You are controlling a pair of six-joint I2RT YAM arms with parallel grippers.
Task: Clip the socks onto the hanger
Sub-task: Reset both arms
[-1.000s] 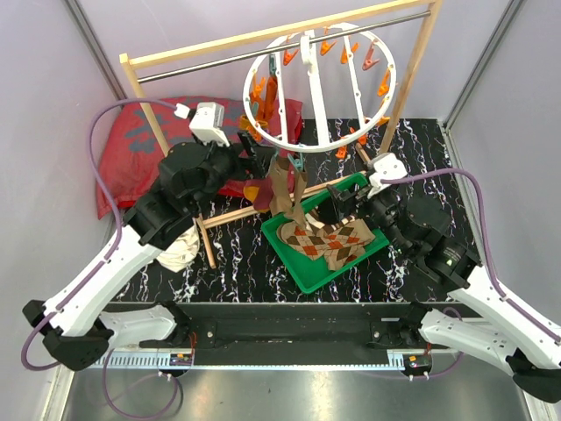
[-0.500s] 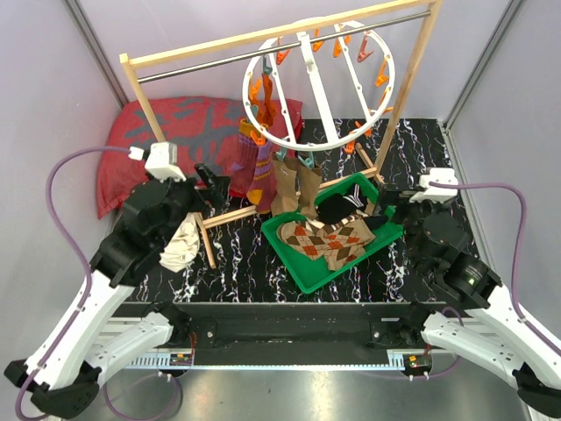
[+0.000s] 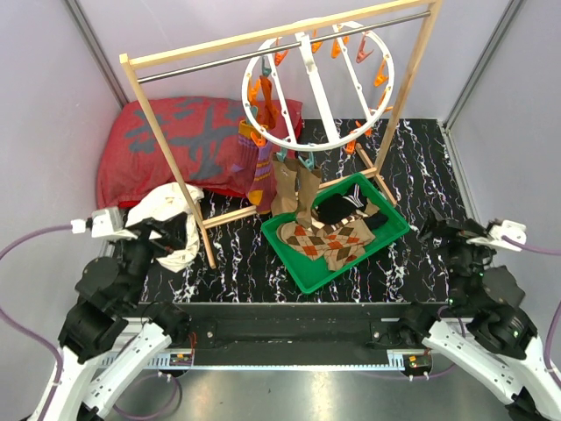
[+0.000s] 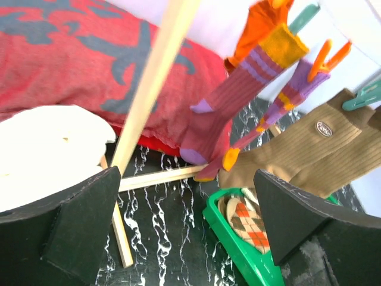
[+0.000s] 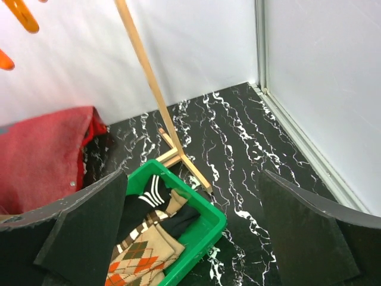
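Note:
The white ring hanger point(image 3: 317, 88) hangs from the rack bar. Clipped to it are an orange sock point(image 3: 263, 92), a purple striped sock point(image 3: 254, 167) and brown socks point(image 3: 296, 184); they also show in the left wrist view as the purple sock point(image 4: 220, 113) and the brown socks point(image 4: 303, 149). Argyle socks point(image 3: 324, 241) and a black sock point(image 3: 337, 209) lie in the green tray point(image 3: 302, 274). My left gripper point(image 3: 168, 231) is open and empty at the near left point(image 4: 187, 226). My right gripper point(image 3: 438, 230) is open and empty at the near right point(image 5: 193, 232).
The wooden-post rack point(image 3: 166, 158) stands across the table, with its base rails on the black marble top. A red patterned cushion point(image 3: 166, 140) lies at the back left. A white cloth point(image 3: 171, 219) lies just ahead of my left gripper. Walls close in on both sides.
Both arms have pulled back from the hanger and the tray to the near corners. The left gripper has let go of the brown sock, which now hangs clipped on the ring.

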